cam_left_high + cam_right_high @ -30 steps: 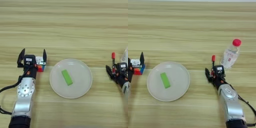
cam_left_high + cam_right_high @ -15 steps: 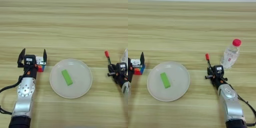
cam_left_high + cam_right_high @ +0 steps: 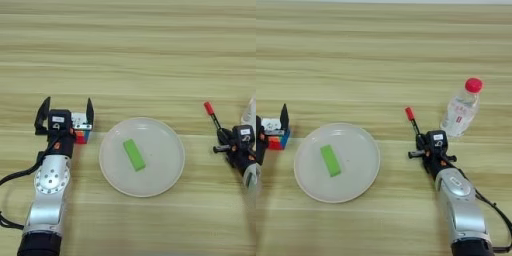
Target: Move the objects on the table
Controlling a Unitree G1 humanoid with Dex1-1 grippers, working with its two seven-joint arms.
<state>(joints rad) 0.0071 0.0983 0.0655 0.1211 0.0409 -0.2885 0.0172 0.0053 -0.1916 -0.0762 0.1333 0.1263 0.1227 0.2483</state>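
Right pincer (image 3: 417,145) at 4 o'clock, clamped on thin black pen (image 3: 412,122), red cap up toward 12. Pen looks light, stiff, smooth, likely to pivot; hold it mid-barrel. Round pale plate (image 3: 165,175), glossy and hard, carries flat green block (image 3: 134,154) at centre: light, rigid, low, take it across the narrow sides. Left pincer (image 3: 65,116) at 9 o'clock, fingers apart, above puzzle cube (image 3: 81,134); blocky, firm, grip flat faces. Clear plastic bottle (image 3: 461,110) at 2 o'clock, tippy. Desk (image 3: 130,50) striped wood.

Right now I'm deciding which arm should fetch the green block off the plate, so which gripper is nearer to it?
Left. The left gripper sits just beyond the plate rim, left of the green block; the right gripper, holding the pen, is farther off.
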